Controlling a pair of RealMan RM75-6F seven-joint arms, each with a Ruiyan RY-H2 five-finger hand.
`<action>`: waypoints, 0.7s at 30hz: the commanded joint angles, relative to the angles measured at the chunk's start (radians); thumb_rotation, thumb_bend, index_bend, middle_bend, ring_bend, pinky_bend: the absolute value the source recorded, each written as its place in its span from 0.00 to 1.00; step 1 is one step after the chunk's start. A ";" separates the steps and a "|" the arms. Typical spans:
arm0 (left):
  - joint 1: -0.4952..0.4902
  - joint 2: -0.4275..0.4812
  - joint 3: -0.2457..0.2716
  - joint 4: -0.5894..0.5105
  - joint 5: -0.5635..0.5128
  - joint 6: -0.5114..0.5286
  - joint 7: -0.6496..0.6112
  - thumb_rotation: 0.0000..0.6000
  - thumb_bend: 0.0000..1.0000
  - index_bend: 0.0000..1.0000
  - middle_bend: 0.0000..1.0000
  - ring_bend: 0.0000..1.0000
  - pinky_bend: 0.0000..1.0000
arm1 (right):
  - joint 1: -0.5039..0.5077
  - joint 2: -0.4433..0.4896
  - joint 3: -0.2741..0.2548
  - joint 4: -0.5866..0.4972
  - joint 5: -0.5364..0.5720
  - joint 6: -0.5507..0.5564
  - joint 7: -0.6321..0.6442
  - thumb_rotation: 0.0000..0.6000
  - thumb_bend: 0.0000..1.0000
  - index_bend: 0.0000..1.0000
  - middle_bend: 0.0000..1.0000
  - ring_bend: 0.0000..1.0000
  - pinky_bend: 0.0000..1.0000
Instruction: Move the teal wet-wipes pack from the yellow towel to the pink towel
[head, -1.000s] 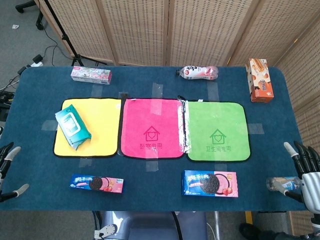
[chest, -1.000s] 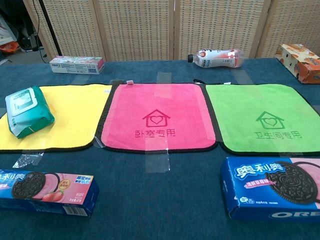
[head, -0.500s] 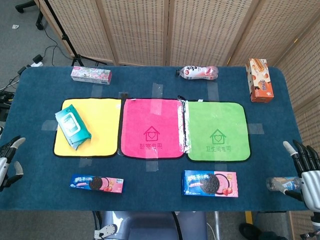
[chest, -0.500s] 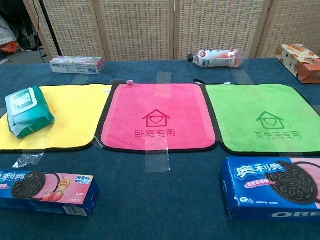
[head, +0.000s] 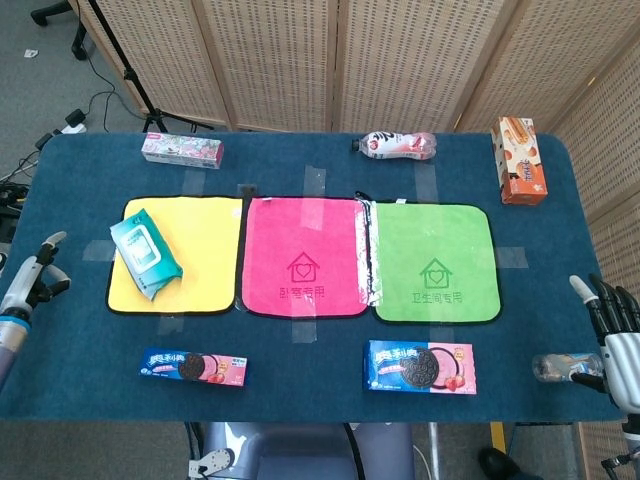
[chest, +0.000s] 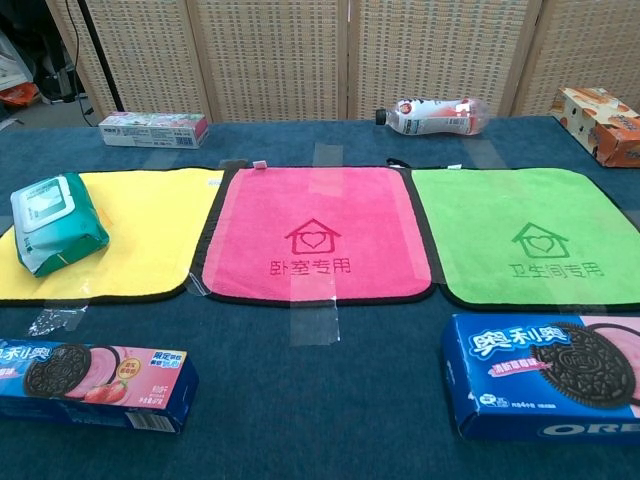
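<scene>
My left hand (head: 30, 283) looks like pale grey moulded plastic with dark parts between, smooth and faintly shiny; my right hand (head: 610, 330) has the same look. The table (head: 300, 390) wears a matt, dark blue, short-piled cloth. On it lie the yellow towel (chest: 150, 225), pink towel (chest: 315, 205) and green towel (chest: 520, 215), all soft, fuzzy, matt cloth with dark stitched edges. The teal wet-wipes pack (chest: 52, 220) is crinkled plastic film, glossy, with a smooth pale lid. Strips of clear tape (chest: 315, 318) shine on the cloth. The near cookie boxes (chest: 545, 375) look like glossy printed card. The far bottle (chest: 435, 115) is clear, shiny plastic. The screen (chest: 280, 55) behind is rough, woven, matt fibre in wooden frames.
</scene>
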 joint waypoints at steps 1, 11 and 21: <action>-0.043 -0.063 -0.045 0.039 -0.056 -0.058 -0.011 1.00 1.00 0.00 0.00 0.00 0.00 | 0.004 -0.001 0.003 0.002 0.007 -0.007 0.001 1.00 0.00 0.00 0.00 0.00 0.00; -0.053 -0.140 -0.096 0.032 -0.134 -0.055 -0.019 1.00 1.00 0.00 0.00 0.00 0.00 | 0.009 0.000 0.005 0.005 0.018 -0.021 0.008 1.00 0.00 0.00 0.00 0.00 0.00; -0.098 -0.219 -0.110 -0.026 -0.280 -0.016 0.122 1.00 1.00 0.00 0.00 0.00 0.00 | 0.008 0.005 0.006 0.005 0.020 -0.019 0.021 1.00 0.00 0.00 0.00 0.00 0.00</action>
